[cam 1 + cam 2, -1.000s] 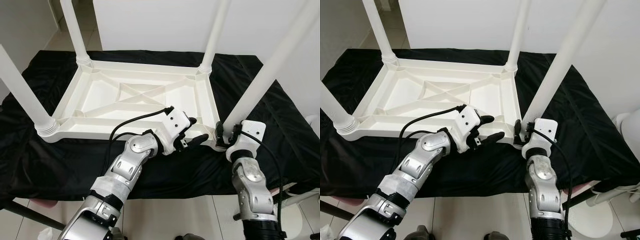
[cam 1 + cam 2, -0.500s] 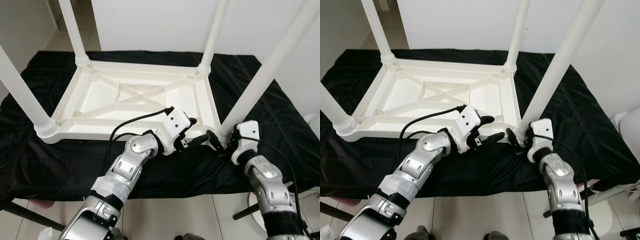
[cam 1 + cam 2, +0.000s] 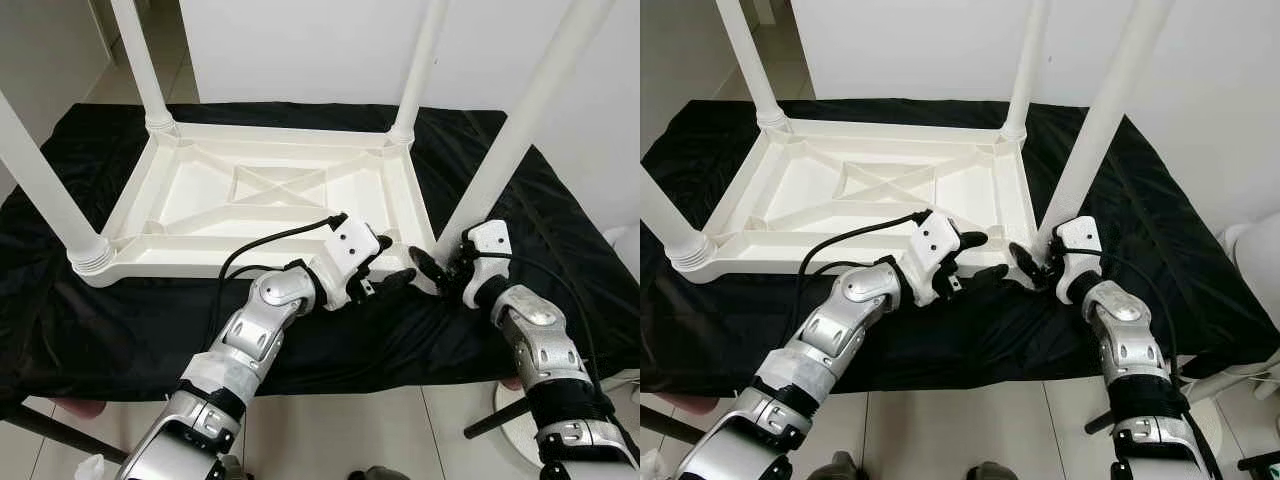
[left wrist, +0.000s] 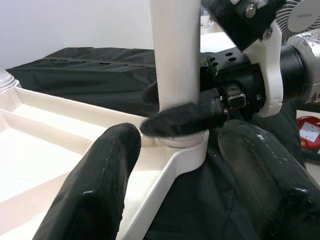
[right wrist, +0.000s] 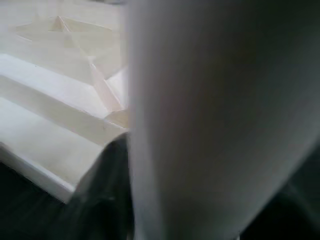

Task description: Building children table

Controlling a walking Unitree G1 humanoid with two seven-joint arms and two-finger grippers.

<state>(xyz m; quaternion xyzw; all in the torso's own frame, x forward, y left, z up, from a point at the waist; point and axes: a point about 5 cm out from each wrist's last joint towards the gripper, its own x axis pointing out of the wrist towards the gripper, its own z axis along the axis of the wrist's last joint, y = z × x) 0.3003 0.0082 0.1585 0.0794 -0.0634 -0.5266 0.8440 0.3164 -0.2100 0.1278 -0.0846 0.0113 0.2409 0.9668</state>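
A: Where is the white plastic children's table [image 3: 270, 195]?
B: Upside down on a black cloth [image 3: 120, 320], mid frame, round legs up.
A: And the grippers?
B: The right gripper [image 3: 440, 272] clamps the near right leg [image 3: 510, 150] low down. The left gripper [image 3: 385, 265] hangs open beside that corner.

Head stereo pair looking down; wrist cameras close (shared: table leg [image 4: 175, 60]).

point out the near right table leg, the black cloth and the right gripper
near right table leg [image 3: 520, 130], left eye view, mid shaft
black cloth [image 3: 150, 320], left eye view, front stretch
right gripper [image 3: 1025, 265], right eye view, between fingertips at the leg's base
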